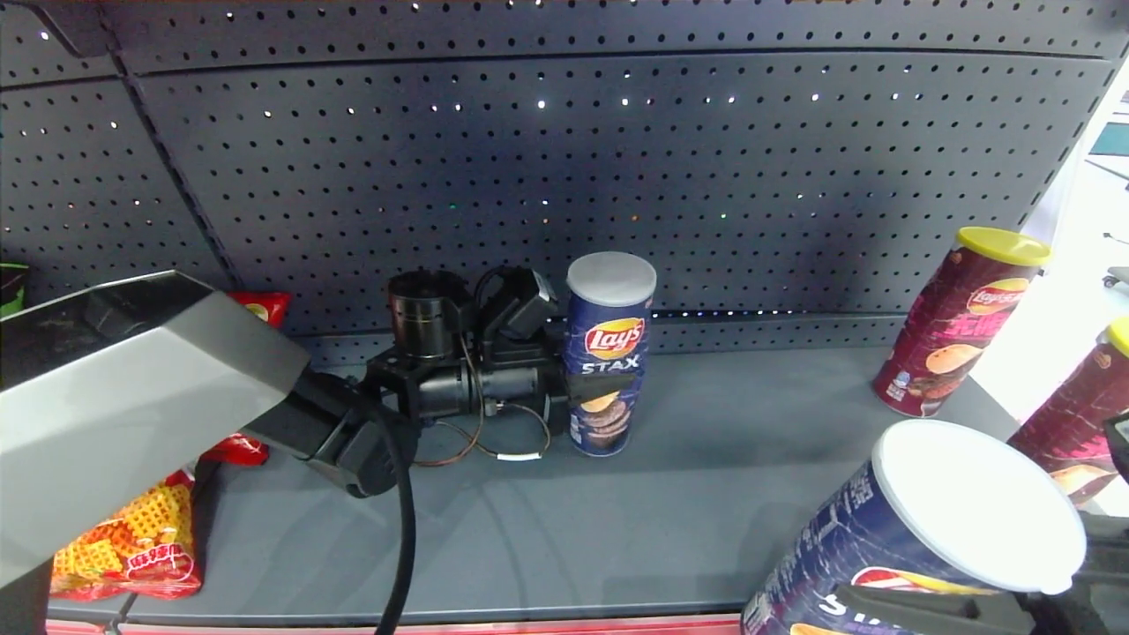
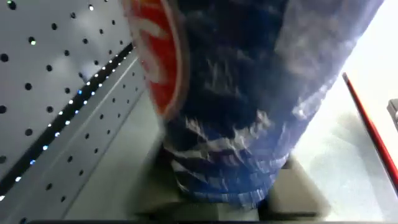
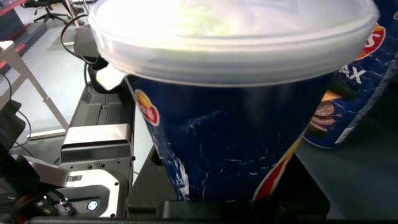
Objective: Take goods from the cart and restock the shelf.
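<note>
Left claw (image 1: 601, 381) tight around upright blue can (image 1: 609, 339) on shelf (image 1: 723, 459); right claw (image 1: 970, 591) tight around second blue can (image 1: 970, 503).

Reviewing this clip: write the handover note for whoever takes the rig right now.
Left gripper: shut on the blue can, which stands upright on the shelf near the back panel; not yet released.
Right gripper: shut on the second blue can, held near the shelf's front right.
Done: two red cans stand at the shelf's right end; snack bags lie at its left.
Left: release the first can, then probably place the second beside it.
</note>
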